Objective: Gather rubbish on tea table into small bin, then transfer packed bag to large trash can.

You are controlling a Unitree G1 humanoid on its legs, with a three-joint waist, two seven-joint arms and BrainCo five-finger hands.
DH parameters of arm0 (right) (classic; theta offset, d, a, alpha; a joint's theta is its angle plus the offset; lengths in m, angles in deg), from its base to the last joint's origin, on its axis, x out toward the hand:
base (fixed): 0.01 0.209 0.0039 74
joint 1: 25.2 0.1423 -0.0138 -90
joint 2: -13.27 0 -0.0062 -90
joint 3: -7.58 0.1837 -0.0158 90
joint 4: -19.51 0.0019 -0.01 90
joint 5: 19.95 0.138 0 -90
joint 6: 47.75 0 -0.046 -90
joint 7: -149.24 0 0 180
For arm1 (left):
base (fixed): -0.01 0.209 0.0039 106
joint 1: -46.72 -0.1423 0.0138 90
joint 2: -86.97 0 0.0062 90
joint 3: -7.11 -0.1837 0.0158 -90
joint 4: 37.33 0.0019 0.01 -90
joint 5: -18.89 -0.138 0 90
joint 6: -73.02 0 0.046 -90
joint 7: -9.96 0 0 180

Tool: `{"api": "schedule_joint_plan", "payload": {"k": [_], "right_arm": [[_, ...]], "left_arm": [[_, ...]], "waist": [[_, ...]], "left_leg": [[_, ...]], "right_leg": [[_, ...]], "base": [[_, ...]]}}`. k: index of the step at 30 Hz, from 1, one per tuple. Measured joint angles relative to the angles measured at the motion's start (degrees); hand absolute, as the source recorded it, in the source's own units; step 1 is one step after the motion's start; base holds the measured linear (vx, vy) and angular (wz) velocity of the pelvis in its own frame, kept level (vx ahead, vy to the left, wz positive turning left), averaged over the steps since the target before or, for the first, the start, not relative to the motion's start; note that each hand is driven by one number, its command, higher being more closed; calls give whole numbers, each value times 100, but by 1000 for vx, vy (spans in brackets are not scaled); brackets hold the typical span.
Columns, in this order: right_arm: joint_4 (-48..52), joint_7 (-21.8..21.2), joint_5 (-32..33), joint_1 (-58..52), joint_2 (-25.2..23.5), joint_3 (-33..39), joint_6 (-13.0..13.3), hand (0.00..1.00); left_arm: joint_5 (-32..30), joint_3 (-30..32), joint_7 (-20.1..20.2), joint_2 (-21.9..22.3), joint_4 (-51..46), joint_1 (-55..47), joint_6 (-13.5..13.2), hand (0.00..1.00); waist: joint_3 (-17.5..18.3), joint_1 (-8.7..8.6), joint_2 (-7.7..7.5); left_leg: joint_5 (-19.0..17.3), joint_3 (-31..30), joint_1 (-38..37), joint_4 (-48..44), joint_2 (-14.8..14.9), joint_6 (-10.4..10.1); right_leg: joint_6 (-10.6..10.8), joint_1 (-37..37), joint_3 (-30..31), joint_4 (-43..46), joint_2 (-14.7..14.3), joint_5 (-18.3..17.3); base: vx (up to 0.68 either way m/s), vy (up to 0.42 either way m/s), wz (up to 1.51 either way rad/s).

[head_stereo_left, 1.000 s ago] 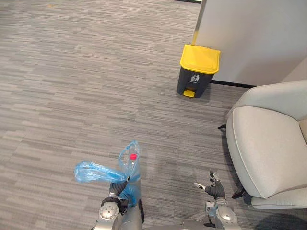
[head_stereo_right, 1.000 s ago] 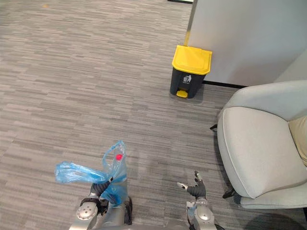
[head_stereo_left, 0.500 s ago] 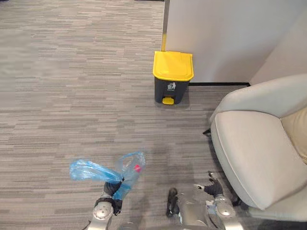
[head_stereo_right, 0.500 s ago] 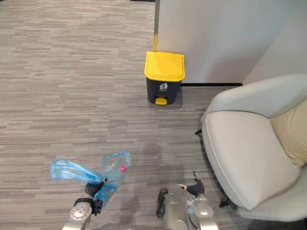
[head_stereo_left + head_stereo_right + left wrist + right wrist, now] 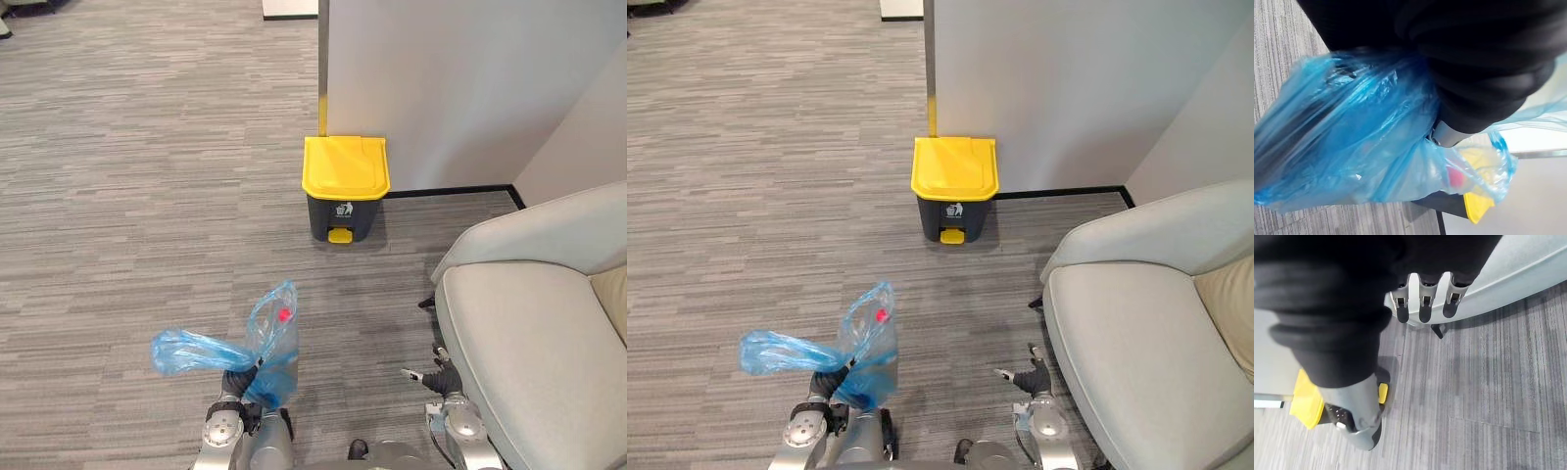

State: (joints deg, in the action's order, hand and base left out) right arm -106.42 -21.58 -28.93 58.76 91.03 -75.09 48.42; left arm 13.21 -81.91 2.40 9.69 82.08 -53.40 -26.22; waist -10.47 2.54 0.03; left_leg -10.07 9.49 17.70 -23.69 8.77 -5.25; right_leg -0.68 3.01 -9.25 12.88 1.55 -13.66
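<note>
well, the biggest risk comes from the large trash can. its yellow lid lies flat and shut, so if the pedal is not pressed first, the bag will probably land on top and slide down to the carpet floor. the armchair stands close on the right side, and the right robot hand could brush its edge during the approach. the blue bag hangs in the air from the left robot hand, well apart from the can. this robot hand is clamped on the gathered neck of the bag, but the film looks thin and slippery. i judge it can slip out or tear under the weight inside, and the loose tail may catch on something.

about materials, the floor is a short carpet with fine grey stripes, flat and probably with good grip. the armchair is pale grey and smooth, with a rounded padded seat and back. the can is a box of hard plastic, with a dark body, a glossy lid and a small yellow pedal at the foot. the bag is translucent, soft and wrinkled, and a clear bottle with a small red cap shows through it. the right robot hand has its fingers apart and nearly straight, and it holds nothing.
</note>
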Motion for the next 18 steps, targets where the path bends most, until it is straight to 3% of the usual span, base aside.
{"api": "schedule_joint_plan", "payload": {"k": [1, 2, 3, 6, 8, 9, 10, 12, 13, 14, 16, 18], "right_arm": [[-132, 38, 0, 29, 44, 9, -4, 0], [-333, 61, 1, 80, -17, -16, -37, 0], [-307, 64, -8, 65, -32, -18, -35, 0], [-312, 65, -12, 122, -19, -12, -32, 0], [-319, 62, -17, 141, -35, -41, -29, 0], [-319, 61, -23, 156, -57, -56, -30, 0], [-321, 59, -45, 146, -79, -77, -32, 0], [-314, 58, -73, 133, -103, -125, -32, 0], [-299, 57, -79, 144, -105, -154, -31, 0], [-298, 58, -83, 157, -103, -151, -31, 0], [-307, 58, -82, 152, -102, -152, -34, 0], [-317, 58, -82, 150, -101, -153, -37, 0]], "left_arm": [[0, 20, -3, 4, 40, 9, -11, 100], [1, 96, -6, -22, 171, 5, 0, 100], [-2, 154, -7, -54, 175, 14, 4, 100], [-4, 158, -11, -80, 178, 15, 12, 100], [-4, 91, -17, -114, 180, 9, 15, 100], [-4, 61, -20, -172, 180, 6, 16, 100], [-3, 17, -30, -217, 179, -7, 18, 100], [-3, -29, -68, -295, 178, -64, 32, 100], [-2, -27, -136, -358, 156, -77, 32, 100], [-2, -27, -137, -371, 147, -69, 32, 100], [1, -17, -136, -360, 149, -35, 33, 100], [1, -16, -134, -366, 170, -3, 33, 100]], "waist": [[9, 12, 31], [84, 13, -168], [148, 9, -275], [168, 79, -302], [175, 111, -275], [176, 104, -279], [166, 79, -263], [157, 49, -249], [154, -27, -243], [148, -30, -234], [113, -64, -171], [117, -161, -187]], "left_leg": [[681, -105, -132, 430, -93, 113], [592, 66, -246, 496, -277, 329], [411, 206, -223, 377, -382, 455], [26, 473, -424, 132, -577, 667], [-160, 539, -730, 296, -665, 715], [-268, 550, -959, 377, -705, 744], [-405, 548, -1191, 399, -690, 770], [-540, 548, -1489, 461, -672, 755], [-609, 540, -1732, 594, -631, 699], [-652, 540, -1812, 627, -592, 666], [-759, 498, -2121, 761, -404, 512], [-811, 416, -2290, 816, -282, 422]], "right_leg": [[142, 45, 140, 16, 3, -92], [225, 84, 251, -41, 202, -141], [330, 123, 347, -82, 355, -189], [542, 49, 592, 474, 626, -302], [796, -353, 683, 1622, 766, -250], [1159, -700, 733, 2508, 853, -23], [1223, -990, 782, 3316, 868, 153], [971, -1316, 739, 3935, 877, -12], [711, -1694, 503, 4099, 872, -168], [628, -1850, 372, 4074, 853, -220], [492, -2349, -147, 3456, 796, -286], [445, -2499, -230, 2600, 639, -201]], "base": [[362, 243, -33], [448, 273, -33], [454, 251, -25], [321, 160, -30], [304, 149, -20], [346, 103, -6], [341, 77, -6], [294, -2, -5], [293, -54, 0], [349, -91, 1], [367, -160, 9], [397, -222, 33]]}}
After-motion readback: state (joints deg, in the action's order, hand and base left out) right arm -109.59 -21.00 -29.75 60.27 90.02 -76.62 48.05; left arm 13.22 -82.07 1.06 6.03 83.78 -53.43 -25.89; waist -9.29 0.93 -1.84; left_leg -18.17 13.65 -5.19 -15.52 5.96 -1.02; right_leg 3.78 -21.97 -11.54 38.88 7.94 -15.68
